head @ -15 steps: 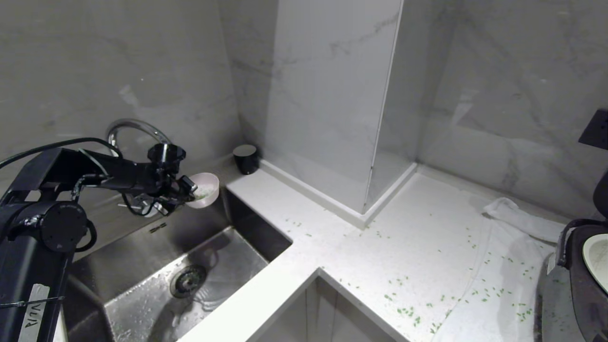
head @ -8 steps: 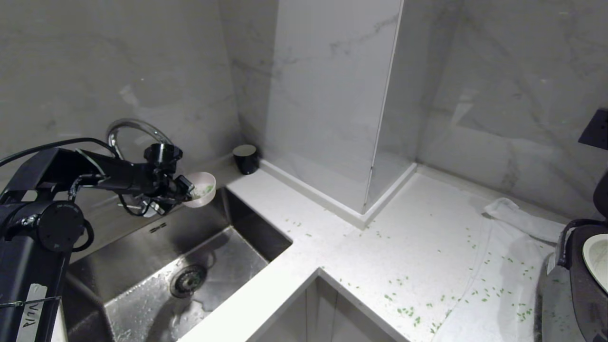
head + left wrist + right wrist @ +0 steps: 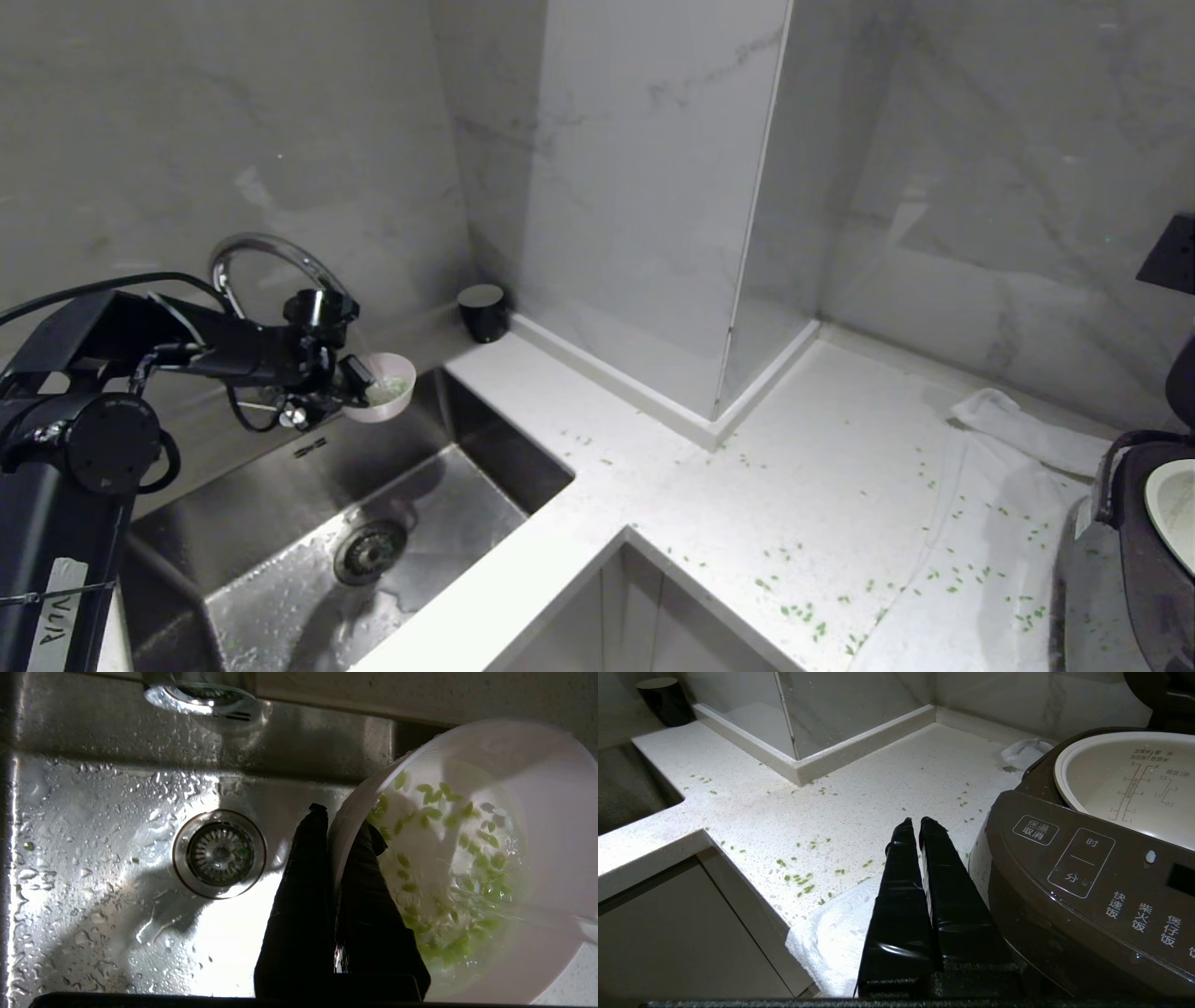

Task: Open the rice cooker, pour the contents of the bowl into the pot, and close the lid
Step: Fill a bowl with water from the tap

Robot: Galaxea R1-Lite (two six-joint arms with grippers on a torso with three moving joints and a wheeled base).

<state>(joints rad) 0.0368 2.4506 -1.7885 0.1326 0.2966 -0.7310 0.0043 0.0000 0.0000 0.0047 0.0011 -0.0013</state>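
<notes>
- Compared with a second ago, your left gripper (image 3: 353,385) has carried the bowl (image 3: 381,399) slightly back toward the arm, and the bowl now sits at a slightly different tilt over the sink (image 3: 280,523).
- Your left gripper pinches the bowl's rim, one finger inside and one outside.
- One bowl holds green grains (image 3: 448,868) in a little water.
- One rice cooker (image 3: 1087,891) stands at the counter's right end, lid up, with one cream pot (image 3: 1134,779) exposed.
- Your right gripper (image 3: 920,823) hangs beside the cooker, fingers pressed together on nothing.
- You have one faucet (image 3: 271,257), one drain (image 3: 370,551), one black cup (image 3: 484,312), one white towel (image 3: 1027,439).
- Stray grains (image 3: 803,611) on the countertop (image 3: 709,504) are too many to count.
</notes>
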